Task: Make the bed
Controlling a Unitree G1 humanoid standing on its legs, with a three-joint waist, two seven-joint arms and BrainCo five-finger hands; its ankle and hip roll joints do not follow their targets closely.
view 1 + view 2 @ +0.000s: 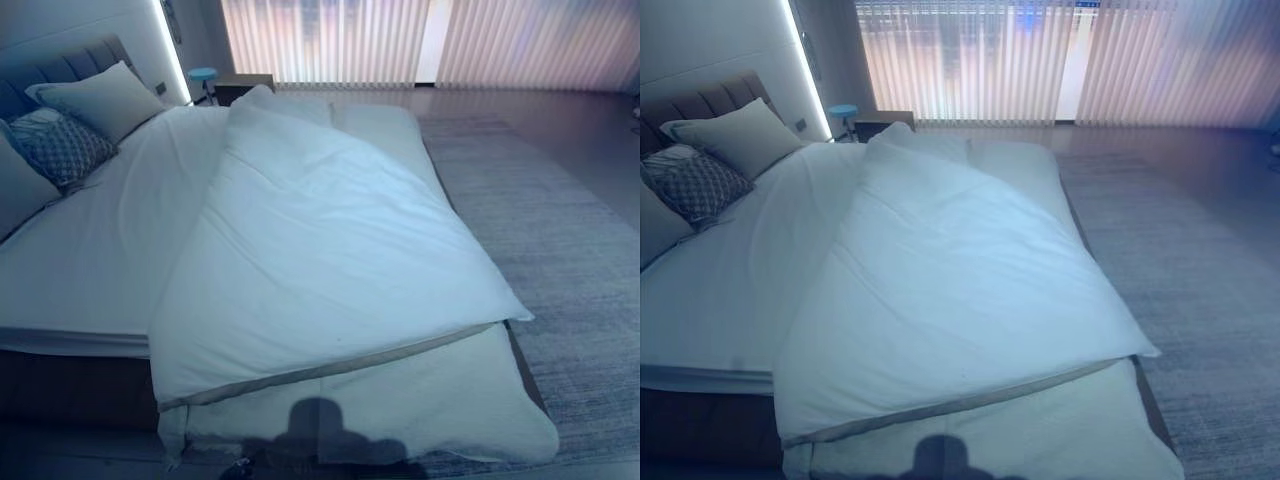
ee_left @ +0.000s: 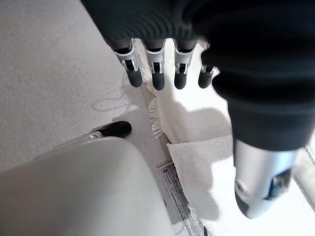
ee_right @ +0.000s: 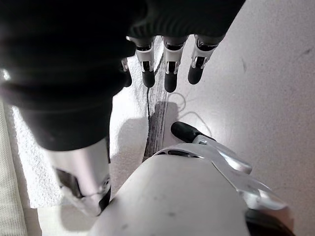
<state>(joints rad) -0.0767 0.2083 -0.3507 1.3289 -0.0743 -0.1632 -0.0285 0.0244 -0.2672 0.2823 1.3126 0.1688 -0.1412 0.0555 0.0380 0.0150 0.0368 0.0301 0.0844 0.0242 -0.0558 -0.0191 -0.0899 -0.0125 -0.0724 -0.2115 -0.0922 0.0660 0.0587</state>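
- Duvet (image 1: 330, 260) lies skewed across the bed (image 1: 90, 270), ahead of and above both hands, its near hem folded up over a pale blanket (image 1: 420, 400) at the bed's foot.
- Left hand (image 2: 162, 69) hangs with fingers straight and spread, holding nothing, over floor and a fringed white cloth (image 2: 197, 162).
- Right hand (image 3: 167, 64) hangs likewise, fingers relaxed and empty.
- Judged step: approach, nothing grasped yet; next calls for raising both hands to the near hem, pinching it and drawing it square.
- Beyond the hands, bare sheet, then pillows (image 1: 100, 100) against the headboard.
- Farthest: a rug (image 1: 560, 230), then curtains (image 1: 420, 40).
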